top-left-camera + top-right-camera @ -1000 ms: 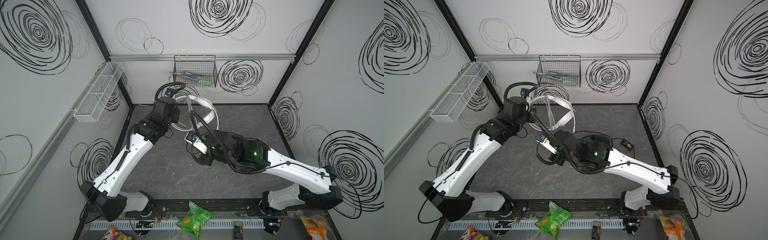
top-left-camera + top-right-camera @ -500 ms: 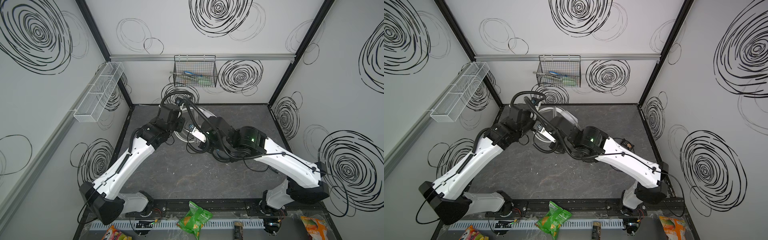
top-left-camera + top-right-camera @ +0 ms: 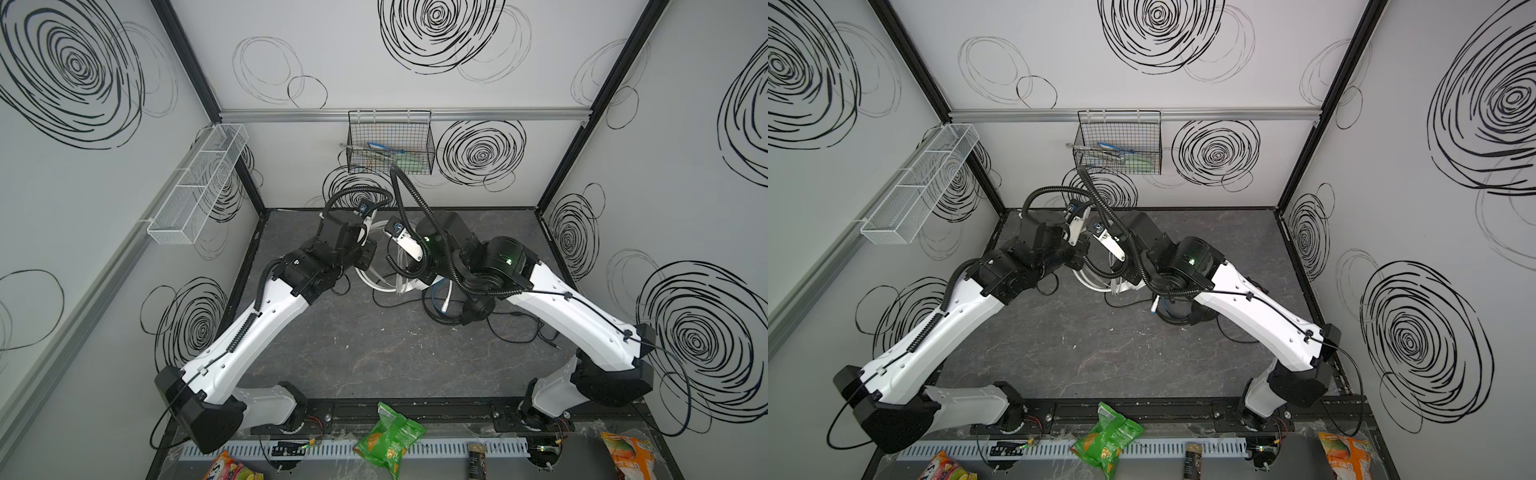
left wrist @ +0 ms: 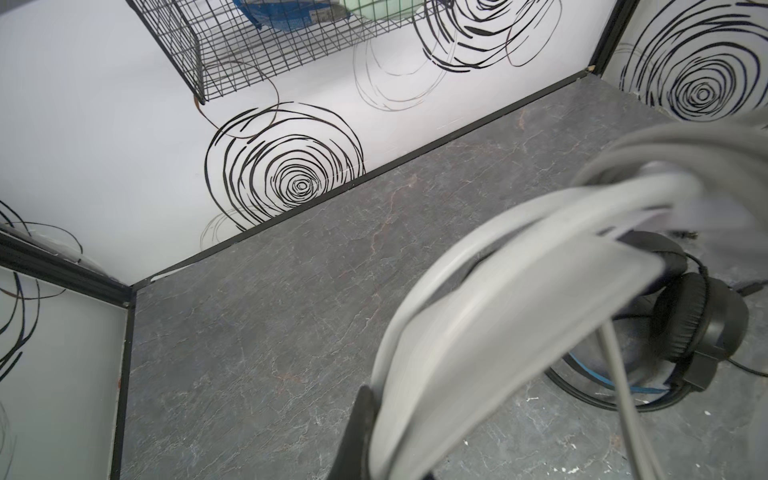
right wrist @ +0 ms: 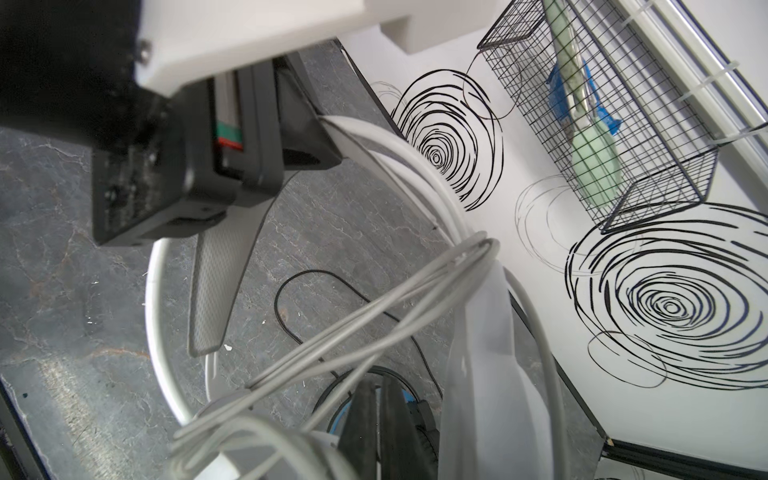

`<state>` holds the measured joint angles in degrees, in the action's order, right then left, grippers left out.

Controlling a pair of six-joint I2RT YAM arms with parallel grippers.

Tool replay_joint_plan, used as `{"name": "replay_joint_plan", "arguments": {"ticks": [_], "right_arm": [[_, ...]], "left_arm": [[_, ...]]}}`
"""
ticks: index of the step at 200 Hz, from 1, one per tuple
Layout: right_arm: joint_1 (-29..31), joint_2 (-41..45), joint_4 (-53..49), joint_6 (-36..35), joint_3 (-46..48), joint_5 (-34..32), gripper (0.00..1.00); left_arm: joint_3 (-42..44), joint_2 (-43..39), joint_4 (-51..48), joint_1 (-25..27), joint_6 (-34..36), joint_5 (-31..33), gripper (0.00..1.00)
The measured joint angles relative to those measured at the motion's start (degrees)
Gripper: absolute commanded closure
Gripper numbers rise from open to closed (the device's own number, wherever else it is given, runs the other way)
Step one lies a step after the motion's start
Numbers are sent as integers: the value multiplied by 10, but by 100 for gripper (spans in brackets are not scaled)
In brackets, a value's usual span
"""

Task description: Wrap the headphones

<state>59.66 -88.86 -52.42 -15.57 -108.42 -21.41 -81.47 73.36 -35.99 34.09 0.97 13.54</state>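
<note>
The white headphones [image 3: 376,279] hang at the back of the floor, with my left gripper [image 4: 386,432] shut on their headband [image 4: 519,311]. In the right wrist view the left gripper [image 5: 307,137] pinches that band from above. Several turns of the white cable [image 5: 374,307] cross the band. My right gripper [image 5: 380,415] is shut just beside the headset, with a thin white strand between its fingers. In both top views its own wrist hides it. The black headphones [image 3: 478,309] with blue trim lie on the floor under my right arm, also visible as black headphones [image 4: 698,324].
A black wire basket [image 3: 390,145] hangs on the back wall just above both wrists. A white mesh shelf [image 3: 195,187] lines the left wall. The black cable [image 3: 519,328] trails over the floor at right. Snack bags [image 3: 390,440] lie along the front edge.
My right arm has swung from the middle of the floor back toward the rear wall, round the white headphones. The left gripper has shifted slightly right and lower, still holding the headband.
</note>
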Motion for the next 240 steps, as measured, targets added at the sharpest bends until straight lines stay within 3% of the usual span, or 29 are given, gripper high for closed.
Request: {"name": "replay_joint_plan", "arguments": {"ticks": [31, 81, 190, 213, 240], "right_arm": [[-5, 6, 25, 1, 34, 6, 93], [-17, 37, 65, 13, 85, 19, 70], [-31, 71, 100, 25, 120, 42, 38], [-31, 71, 100, 24, 124, 43, 24], [-31, 73, 101, 26, 139, 45, 20]], "left_arm": [[0, -4, -10, 3, 3, -16, 100], [-1, -3, -27, 2, 0, -37, 100], [-26, 19, -42, -5, -16, -56, 100], [-26, 20, -43, -5, -18, -58, 100], [-26, 24, -44, -10, -19, -59, 100]]}}
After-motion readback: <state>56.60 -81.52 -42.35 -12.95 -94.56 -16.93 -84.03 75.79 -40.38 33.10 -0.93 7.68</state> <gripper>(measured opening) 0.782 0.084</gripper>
